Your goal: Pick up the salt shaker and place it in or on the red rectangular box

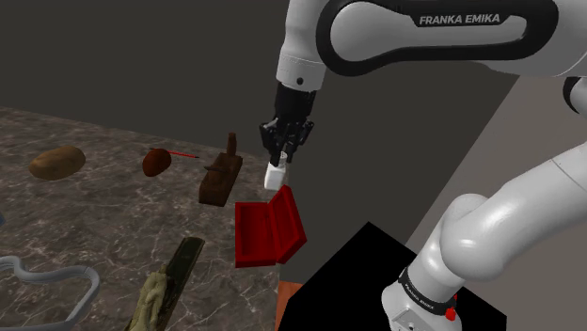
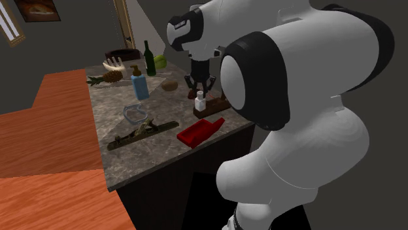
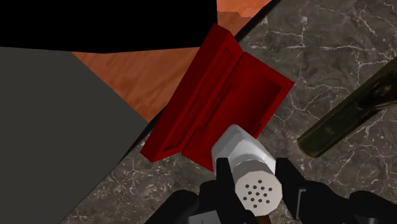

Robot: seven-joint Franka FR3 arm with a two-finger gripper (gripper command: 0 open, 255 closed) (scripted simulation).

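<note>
My black gripper (image 1: 278,162) is shut on a white salt shaker (image 1: 276,176) and holds it in the air just above the far end of the open red rectangular box (image 1: 268,230). The box lies near the counter's edge. In the wrist view the shaker (image 3: 253,173), its holed cap toward the camera, sits clasped between the fingers (image 3: 224,177), with the red box (image 3: 219,102) right beneath its far end. From the second exterior view the shaker (image 2: 200,101) hangs under the gripper (image 2: 200,91), above and behind the box (image 2: 200,131).
On the dark marble counter (image 1: 94,212) lie a brown wooden object (image 1: 220,176), a round brown item (image 1: 156,162), a potato-like lump (image 1: 57,162) and a long dark tool (image 1: 174,273). Bottles (image 2: 140,85) stand farther off. The counter's edge runs beside the box, with wooden floor (image 3: 153,76) below.
</note>
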